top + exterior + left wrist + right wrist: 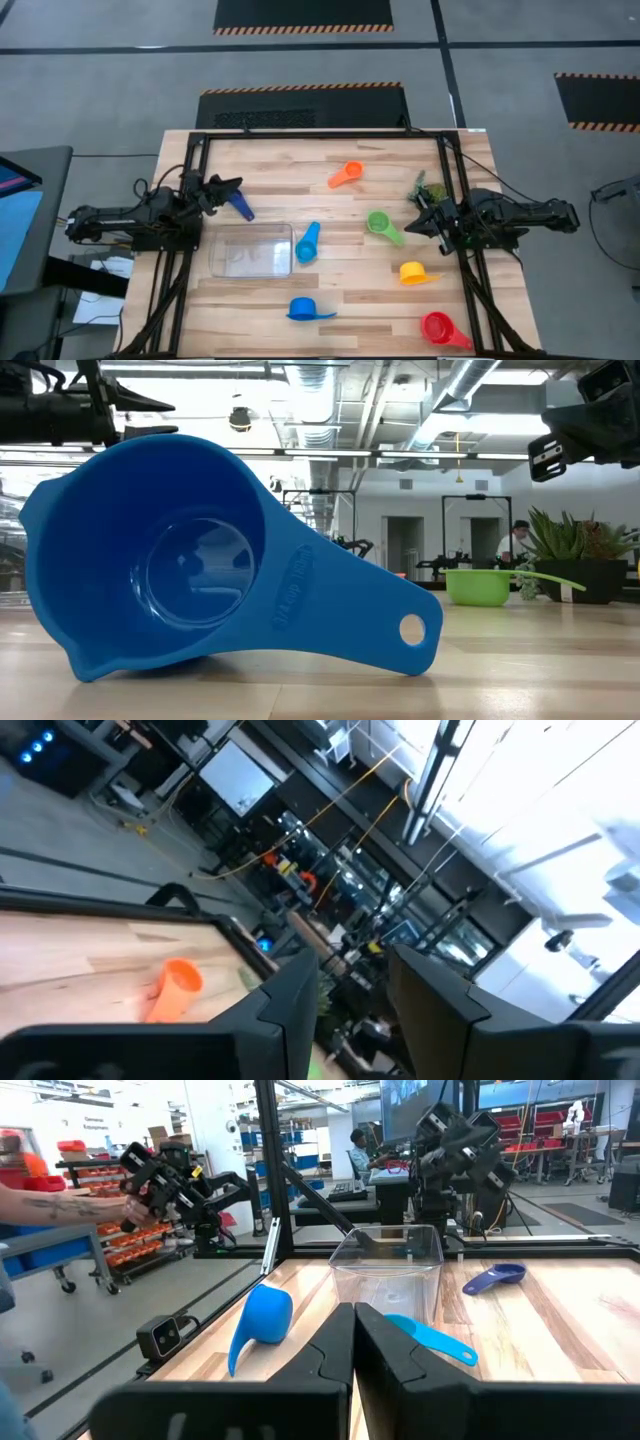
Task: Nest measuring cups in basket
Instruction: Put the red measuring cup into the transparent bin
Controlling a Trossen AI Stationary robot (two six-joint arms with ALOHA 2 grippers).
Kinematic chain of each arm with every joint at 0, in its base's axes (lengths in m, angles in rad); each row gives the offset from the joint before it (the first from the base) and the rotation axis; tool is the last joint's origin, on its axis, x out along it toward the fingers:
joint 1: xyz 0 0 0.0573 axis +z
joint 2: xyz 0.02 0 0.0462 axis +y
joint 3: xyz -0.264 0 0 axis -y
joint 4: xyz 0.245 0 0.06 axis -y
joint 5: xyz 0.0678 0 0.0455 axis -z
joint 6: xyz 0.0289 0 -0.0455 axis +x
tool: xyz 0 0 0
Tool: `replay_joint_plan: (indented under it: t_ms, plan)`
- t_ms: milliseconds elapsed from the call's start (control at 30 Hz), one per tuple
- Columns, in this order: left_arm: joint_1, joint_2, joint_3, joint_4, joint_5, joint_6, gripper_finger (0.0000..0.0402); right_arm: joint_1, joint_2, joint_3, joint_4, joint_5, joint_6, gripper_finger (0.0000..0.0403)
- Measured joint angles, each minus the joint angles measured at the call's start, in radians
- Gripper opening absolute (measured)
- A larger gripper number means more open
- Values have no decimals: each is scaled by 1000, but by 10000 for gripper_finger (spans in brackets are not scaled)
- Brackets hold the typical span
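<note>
The basket (pixel 250 249) sits on the bench (pixel 300 170) toward its left edge, and it looks empty, so we judge that no cup is nested yet. A light blue cup (pixel 307 242) lies just beside the basket's right wall, a dark blue cup (pixel 240 206) lies near its far-left corner, and another blue cup (pixel 303 310) rests tipped on its side close to the near edge. The orange cup (pixel 345 176) sits toward the far edge, the green cup (pixel 381 224) right of centre, the yellow cup (pixel 413 272) nearer us, and the red cup (pixel 440 328) by the near-right corner.

Our left gripper (pixel 222 186) hangs raised above the far-left part of the bench with its jaws spread and nothing between them; the dark blue cup lies almost under it. Our right gripper (pixel 421 217) waits by the right edge, beside a small leafy plant (pixel 432 186), its fingers (pixel 330 1342) pressed together on nothing.

To do this well, we should seat the largest cup first, upright, and pinch each cup by its rim or handle so it stays level. The left arm best serves the cups near the basket. We should lower each cup well into the one below before releasing, handles turned the same way.
</note>
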Motion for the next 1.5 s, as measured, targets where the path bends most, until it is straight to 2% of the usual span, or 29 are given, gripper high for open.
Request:
replay_joint_plan:
  t_ms: [167,300,600,900,1067,1233,1367,1500]
  plan:
    - [0,39,0,63,-13,-13,116,0,0,0,4,2,-4,33]
    - [0,97,0,116,-64,20,116,-1,0,-1,10,32,-32,33]
    - [-1,339,0,410,-84,28,116,1,1,-1,52,52,-25,33]
    - [0,594,31,796,-61,136,116,16,0,-1,159,95,220,33]
    - [0,681,148,855,-34,268,116,15,0,-1,168,109,320,33]
    - [0,782,334,831,114,409,116,12,0,-1,210,113,316,33]
    - [0,883,502,719,223,490,116,11,0,-1,343,113,315,33]
    - [0,983,658,555,267,483,116,11,0,-1,482,113,305,33]
